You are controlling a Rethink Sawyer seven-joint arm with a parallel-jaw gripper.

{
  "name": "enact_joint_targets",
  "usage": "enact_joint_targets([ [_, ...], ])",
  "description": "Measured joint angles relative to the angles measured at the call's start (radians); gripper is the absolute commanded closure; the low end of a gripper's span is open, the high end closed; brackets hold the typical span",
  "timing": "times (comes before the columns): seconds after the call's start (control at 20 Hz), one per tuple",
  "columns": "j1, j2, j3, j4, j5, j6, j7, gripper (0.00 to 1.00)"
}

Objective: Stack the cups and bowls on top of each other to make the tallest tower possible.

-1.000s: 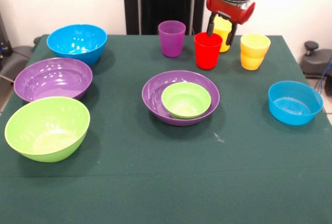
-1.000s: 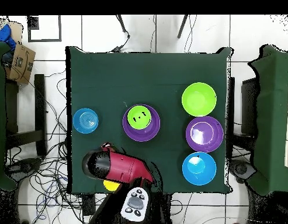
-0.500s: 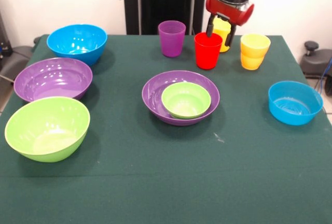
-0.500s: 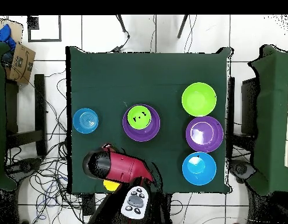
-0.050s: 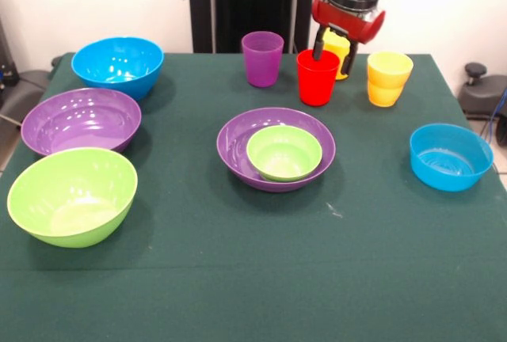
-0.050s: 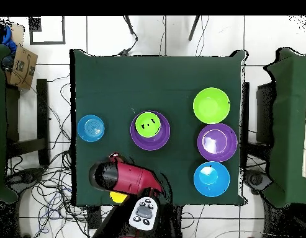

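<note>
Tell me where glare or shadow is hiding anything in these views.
Front view: soft highlights on the large blue bowl and the left purple bowl, nothing hidden; faint shadows beside the bowls. Overhead view: the arm covers the cups, leaving only a sliver of a yellow cup; bright spots in the bowls.

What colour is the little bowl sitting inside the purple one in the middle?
Light green. The small green bowl sits inside the purple bowl; the front view shows it best.
</note>
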Motion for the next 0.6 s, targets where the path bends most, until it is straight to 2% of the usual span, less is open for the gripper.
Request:
enact_joint_targets([
  [0.6, -0.002, 0.028, 0.004, 0.008, 0.000, -0.065, 0.000, 0.00],
])
